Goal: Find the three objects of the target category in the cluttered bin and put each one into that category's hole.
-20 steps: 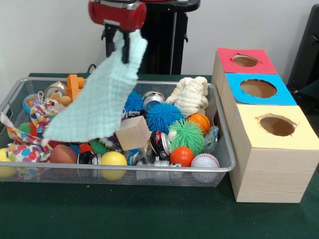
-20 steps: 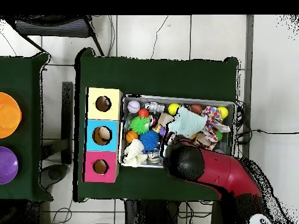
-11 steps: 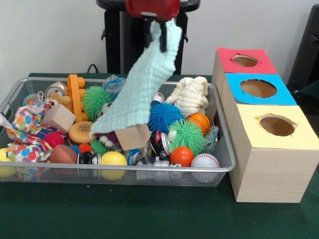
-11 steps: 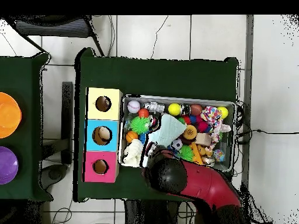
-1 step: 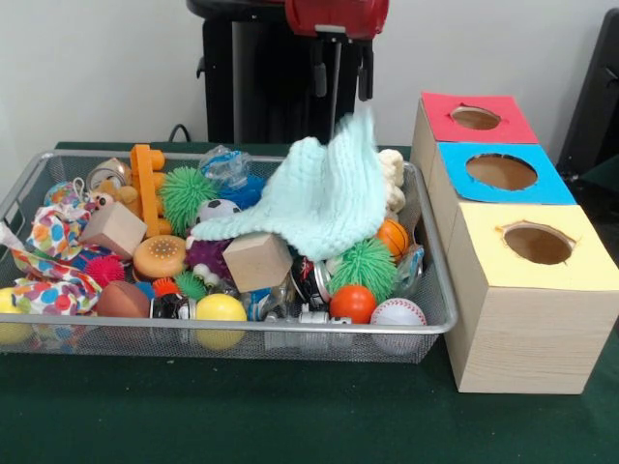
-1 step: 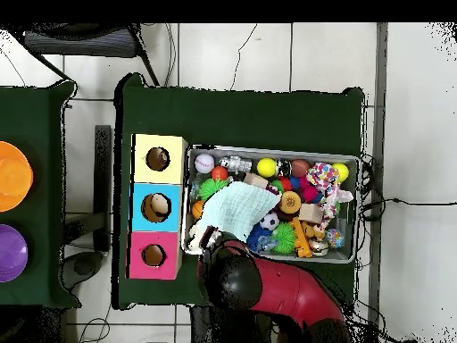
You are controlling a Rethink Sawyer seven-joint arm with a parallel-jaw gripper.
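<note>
Bin (image 5: 440, 324) clutter lies under the mint cloth (image 5: 309, 203); my gripper (image 5: 338, 72), fingers apart at twelve o'clock, may snag it when descending.

Bright, even light — soft shadows, slight blur throughout.

a plain pale wall (image 5: 106, 68) fills the back of the front view, evenly lit. a dark green table (image 5: 290, 425) lies below it. from overhead, the floor (image 6: 232, 54) is light tile with dark seams, crossed by thin cables (image 6: 250, 40). a second green table (image 6: 36, 116) stands at the left edge, bearing an orange bowl (image 6: 11, 175) and a purple bowl (image 6: 11, 252). a dark chair base (image 6: 76, 40) shows at the upper left.
</note>
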